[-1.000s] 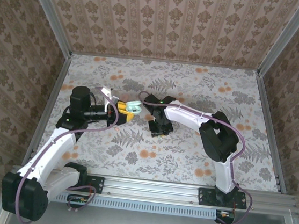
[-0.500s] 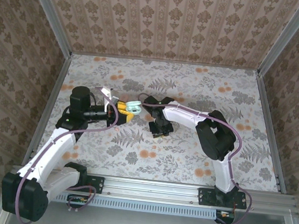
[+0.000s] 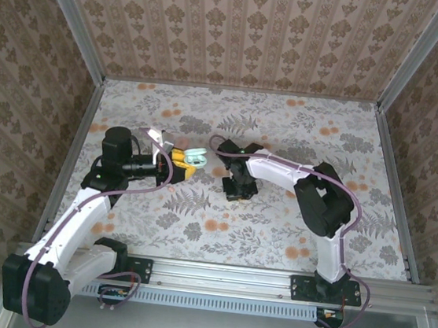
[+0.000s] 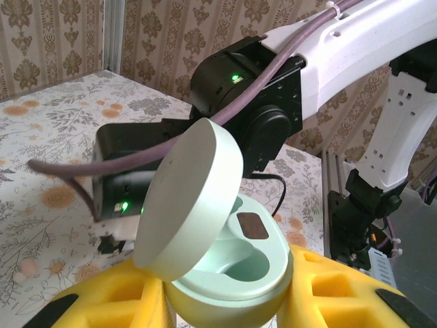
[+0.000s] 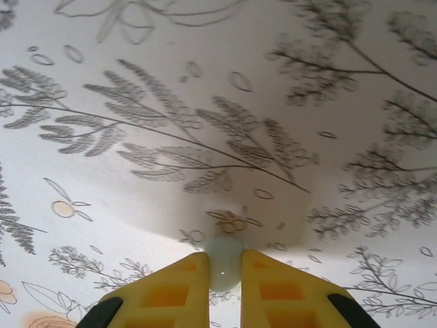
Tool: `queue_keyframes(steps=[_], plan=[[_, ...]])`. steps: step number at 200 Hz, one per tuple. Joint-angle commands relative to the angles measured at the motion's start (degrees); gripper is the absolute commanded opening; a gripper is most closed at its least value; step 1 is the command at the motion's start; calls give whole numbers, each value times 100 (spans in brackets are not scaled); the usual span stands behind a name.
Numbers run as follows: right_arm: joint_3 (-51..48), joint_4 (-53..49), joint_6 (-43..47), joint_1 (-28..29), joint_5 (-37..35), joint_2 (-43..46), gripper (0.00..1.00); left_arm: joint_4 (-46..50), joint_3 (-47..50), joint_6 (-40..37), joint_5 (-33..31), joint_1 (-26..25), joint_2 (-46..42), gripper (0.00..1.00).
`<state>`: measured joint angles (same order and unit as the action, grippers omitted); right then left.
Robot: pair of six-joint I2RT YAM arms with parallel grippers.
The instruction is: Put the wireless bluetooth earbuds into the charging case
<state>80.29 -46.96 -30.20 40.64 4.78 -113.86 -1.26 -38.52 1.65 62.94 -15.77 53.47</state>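
Counter [image 3: 276, 218]: a pale floral print with orange dots, walled in by patterned panels.
Left arm [image 3: 79, 211]: reaches from its base up toward the middle of the counter, wrist turned to the right.
Right arm [image 3: 281, 171]: bends in from the right and points down at the counter, just right of the left arm's load.
Left hand [image 4: 229, 290]: yellow fingers closed tight on either side of the charging case, holding it up.
Right hand [image 5: 224, 270]: fingers drawn in to a narrow gap, pinching the earbud at their tips.
Charging case [image 4: 232, 266]: pale green oval (a moulded hollow with a dark patch shows inside), gripped at its base.
Lid [image 4: 191, 198]: hinged open, tilted up and to the left.
Earbud [image 5: 223, 251]: small, greenish-white, between the right hand's fingertips and seemingly touching the counter, apart from the case.
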Motion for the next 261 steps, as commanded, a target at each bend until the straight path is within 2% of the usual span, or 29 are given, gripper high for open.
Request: queue_keyframes(steps=[1,37,83,136,171,223,261], plan=[[-365,292,-237,-206,227,680,13,-101,76,-84,15,-31,-69,2],[-731,522,-387,-406,571,1828,11,-526,121,-80,84,-117,50,2],[-1174,893,-641,-434,887,3316,10,-661,90,-955,0,-558,322,2],[-1719,1988,-1352,-342,1514,4681,10,-1284,-22,-804,-62,-781,753,1],[-1712,2532,-1522,25,1714,4804,9,-1341,-103,-696,-71,-807,849,1],[-1456,2760,-1441,399,1923,4368,9,-1345,-115,-538,-122,-814,849,1],[-1557,2061,-1532,189,1066,4381,10,-1066,-84,-622,-232,-778,845,0]])
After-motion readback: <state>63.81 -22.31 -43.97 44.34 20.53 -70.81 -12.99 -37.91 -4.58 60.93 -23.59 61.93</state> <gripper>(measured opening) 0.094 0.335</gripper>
